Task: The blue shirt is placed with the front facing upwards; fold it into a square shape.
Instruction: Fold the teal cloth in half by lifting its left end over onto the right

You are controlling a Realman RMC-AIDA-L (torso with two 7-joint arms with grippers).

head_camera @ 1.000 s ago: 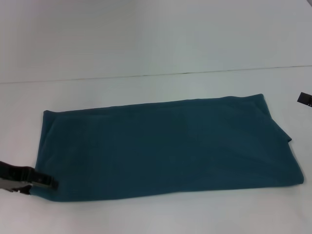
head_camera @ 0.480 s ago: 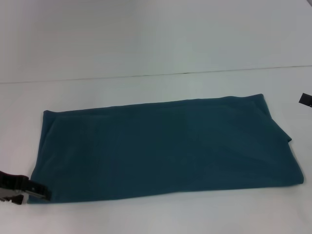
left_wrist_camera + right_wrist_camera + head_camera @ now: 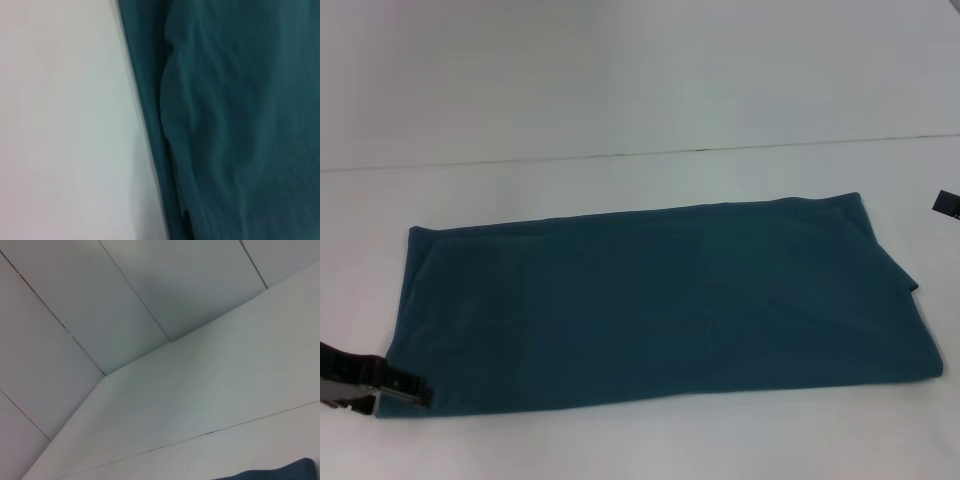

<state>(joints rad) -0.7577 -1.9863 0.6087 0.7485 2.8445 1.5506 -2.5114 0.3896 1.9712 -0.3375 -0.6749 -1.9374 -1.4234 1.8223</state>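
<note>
- The shirt (image 3: 660,305) is a plain dark teal-blue all over, with no print or pattern on the side that shows.
- Beside the left claw (image 3: 405,390), the shirt's corner is the same flat teal; the claw itself is black with pale silver-grey metal parts.
- In the left wrist view the shirt (image 3: 235,125) shows soft darker folds of teal, with a darker band along its edge.
- The tabletop (image 3: 650,440) is plain white, crossed by one thin dark line beyond the shirt.
- The right claw (image 3: 946,204) shows only as a small black piece, well apart from the left claw.
- The wall (image 3: 150,295) is pale grey-white with thin dark seams.
</note>
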